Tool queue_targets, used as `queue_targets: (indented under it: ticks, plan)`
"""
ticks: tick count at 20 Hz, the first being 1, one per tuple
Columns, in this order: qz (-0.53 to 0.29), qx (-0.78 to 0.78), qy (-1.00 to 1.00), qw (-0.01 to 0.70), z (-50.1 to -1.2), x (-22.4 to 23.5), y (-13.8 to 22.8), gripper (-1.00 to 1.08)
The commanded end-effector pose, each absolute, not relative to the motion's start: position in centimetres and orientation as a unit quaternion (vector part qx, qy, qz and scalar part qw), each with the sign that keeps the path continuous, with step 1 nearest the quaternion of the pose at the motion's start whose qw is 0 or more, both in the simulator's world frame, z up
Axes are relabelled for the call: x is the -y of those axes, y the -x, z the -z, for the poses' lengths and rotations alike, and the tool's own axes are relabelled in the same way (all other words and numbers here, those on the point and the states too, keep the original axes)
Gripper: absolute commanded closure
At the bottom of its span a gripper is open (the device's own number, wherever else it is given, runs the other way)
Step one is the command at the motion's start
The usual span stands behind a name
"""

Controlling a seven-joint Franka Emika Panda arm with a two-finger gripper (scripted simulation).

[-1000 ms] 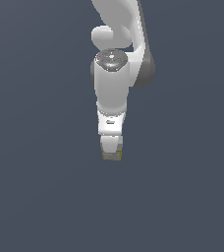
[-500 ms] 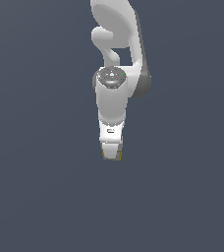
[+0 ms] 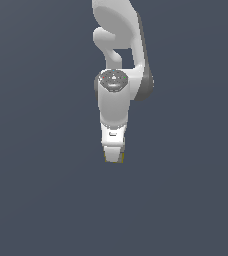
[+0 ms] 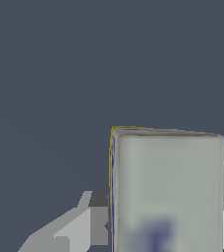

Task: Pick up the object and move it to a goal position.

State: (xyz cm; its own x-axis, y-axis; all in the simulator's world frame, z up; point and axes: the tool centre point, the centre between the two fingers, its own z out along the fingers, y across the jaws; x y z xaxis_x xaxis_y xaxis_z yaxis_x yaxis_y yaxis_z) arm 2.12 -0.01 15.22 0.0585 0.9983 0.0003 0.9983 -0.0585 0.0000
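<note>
The white arm hangs straight down, its end effector clamped on the box.

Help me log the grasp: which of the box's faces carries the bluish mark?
The broad pale grey-white face of the box, at the lower right of the wrist view between the end effector fingers; the narrow adjoining side shows only a yellow edge.

Smooth glossy white arm, matt pale printed box with yellow edges, flat matt slate backdrop
</note>
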Motion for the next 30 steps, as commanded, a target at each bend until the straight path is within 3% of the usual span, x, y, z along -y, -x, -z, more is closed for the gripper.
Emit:
queue_targets:
  ticks: [1,16,30]
  plan:
    - [0.000,0.686,0.728,0.000,-15.2,0.0,-2.1,1.08]
    - [0.000,0.686,0.728,0.000,-18.7,0.9,-0.7,1.08]
    - [0.001,0.686,0.727,0.000,-31.8,4.1,4.7,1.08]
